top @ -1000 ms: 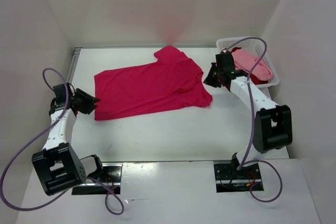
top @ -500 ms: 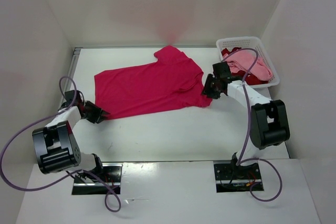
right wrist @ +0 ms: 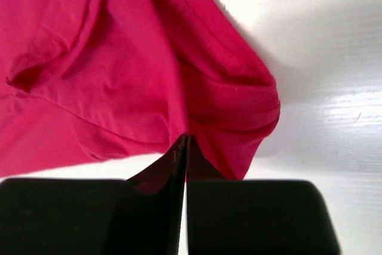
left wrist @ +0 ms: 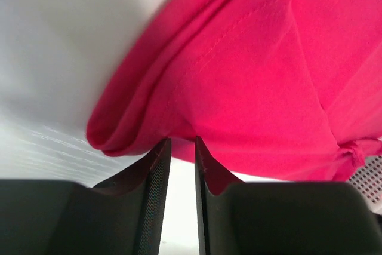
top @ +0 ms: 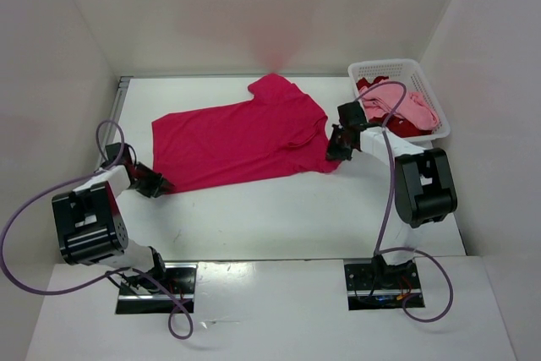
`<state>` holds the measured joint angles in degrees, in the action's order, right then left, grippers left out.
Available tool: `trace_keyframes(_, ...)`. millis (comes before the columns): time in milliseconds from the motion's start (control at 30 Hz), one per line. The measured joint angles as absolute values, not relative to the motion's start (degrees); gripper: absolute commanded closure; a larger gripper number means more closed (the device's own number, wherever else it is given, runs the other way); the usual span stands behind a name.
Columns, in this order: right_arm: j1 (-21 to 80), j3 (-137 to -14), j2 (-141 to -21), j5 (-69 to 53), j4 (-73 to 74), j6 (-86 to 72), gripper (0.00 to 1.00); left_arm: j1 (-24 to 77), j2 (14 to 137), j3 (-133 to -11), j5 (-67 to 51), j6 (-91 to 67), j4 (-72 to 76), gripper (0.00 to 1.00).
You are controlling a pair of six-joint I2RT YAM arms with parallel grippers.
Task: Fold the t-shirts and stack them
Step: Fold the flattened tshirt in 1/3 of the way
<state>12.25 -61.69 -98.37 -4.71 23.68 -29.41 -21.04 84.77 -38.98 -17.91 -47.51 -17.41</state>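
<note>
The magenta t-shirt [top: 245, 137] lies spread flat on the white table. My left gripper [top: 161, 185] is at its near left corner. In the left wrist view its jaws [left wrist: 182, 141] stand a narrow gap apart, with the bunched hem [left wrist: 256, 76] just at the tips. My right gripper [top: 334, 154] is at the shirt's near right corner by the sleeve. The right wrist view shows that gripper [right wrist: 186, 138] shut, pinching a fold of the magenta cloth [right wrist: 89, 58]. A light pink t-shirt [top: 410, 107] and a dark red t-shirt [top: 365, 86] lie crumpled in the basket.
The white perforated basket [top: 385, 65] stands at the back right corner, just behind my right arm. White walls enclose the table at the back and on both sides. Bare table lies between the shirt and the arm bases.
Both arms dropped low to the shirt's near corners. The right jaws shut on the cloth. The left jaws narrowed around the hem.
</note>
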Motion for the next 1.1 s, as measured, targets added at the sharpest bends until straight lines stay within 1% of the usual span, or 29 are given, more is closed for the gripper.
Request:
trace_keyframes(233,11.9,-68.1,-102.6,-0.6,23.7,-28.4,0.99,-22.7,85.7,-41.6,-14.9,-46.4,-17.6,0.72)
trace_keyframes(267,11.8,-68.4,-103.1,-0.1,23.6,-28.2,0.99,-23.0,86.1,-41.8,-14.7,-46.3,-17.5,0.73)
trace_keyframes(500,9.8,-68.6,-106.8,3.1,23.6,-27.1,0.99,-24.3,88.1,-43.3,-13.4,-45.3,-18.0,0.73)
trace_keyframes(700,9.1,-68.6,-107.2,4.3,23.4,-27.3,0.99,-25.6,88.4,-44.1,-12.3,-44.9,-18.3,0.73)
trace_keyframes(733,8.9,-68.6,-107.2,4.2,23.3,-27.4,0.91,-25.7,88.5,-44.3,-12.2,-44.9,-18.5,0.73)
trace_keyframes(767,8.8,-68.7,-107.2,3.9,23.2,-27.5,0.84,-25.8,88.5,-44.5,-12.2,-44.9,-18.5,0.73)
trace_keyframes(800,8.7,-68.8,-107.2,3.7,22.9,-27.6,0.72,-25.8,88.5,-44.7,-12.1,-44.8,-18.7,0.73)
trace_keyframes(833,8.6,-68.8,-107.2,3.3,22.7,-27.8,0.67,-25.8,88.4,-44.8,-12.1,-44.7,-18.8,0.73)
trace_keyframes(900,8.3,-69.1,-106.8,2.2,22.7,-27.7,0.61,-25.7,87.8,-45.4,-12.0,-43.9,-19.6,0.73)
trace_keyframes(933,8.3,-69.3,-106.3,1.7,22.8,-27.6,0.56,-25.7,87.4,-45.6,-11.9,-43.7,-20.0,0.73)
trace_keyframes(967,8.3,-69.6,-105.6,1.4,23.0,-27.7,0.53,-25.3,86.6,-46.1,-11.9,-43.5,-20.6,0.72)
trace_keyframes(1067,8.3,-70.6,-101.7,1.6,23.9,-27.6,0.49,-23.5,83.8,-47.6,-11.6,-43.2,-21.3,0.72)
trace_keyframes(1100,8.3,-70.6,-99.7,1.8,23.9,-27.7,0.49,-22.2,82.8,-48.2,-11.5,-43.1,-21.6,0.72)
